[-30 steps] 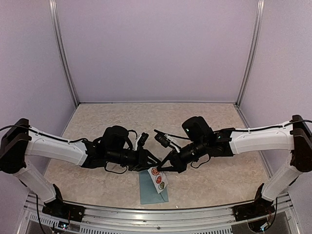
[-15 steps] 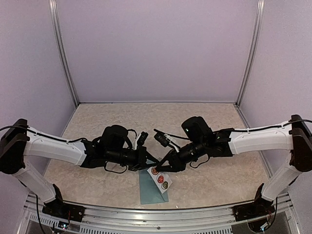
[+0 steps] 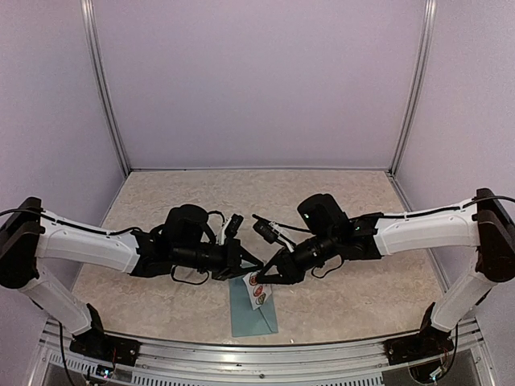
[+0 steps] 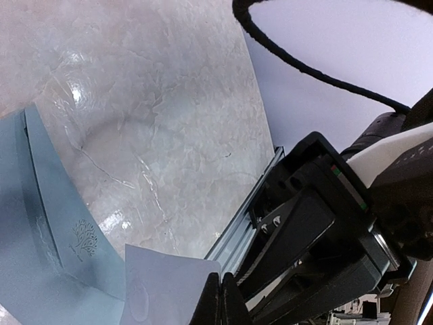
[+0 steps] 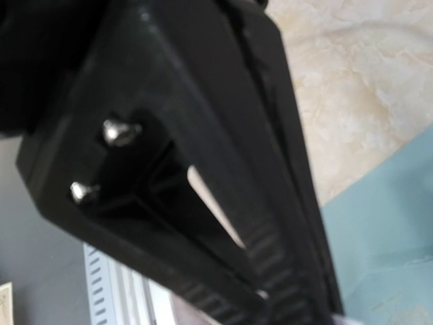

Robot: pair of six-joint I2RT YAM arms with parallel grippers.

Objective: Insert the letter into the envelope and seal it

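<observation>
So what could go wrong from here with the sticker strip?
1. The left gripper pinches only the edge of the strip, so the strip may slip out or tear.
2. The right gripper sits very close to it, over the envelope; their fingers might collide.

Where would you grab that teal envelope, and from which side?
Probably the near left corner of the envelope, coming from the front. It lies flat, that corner is bare, and the sticker strip covers its far right part.
</observation>
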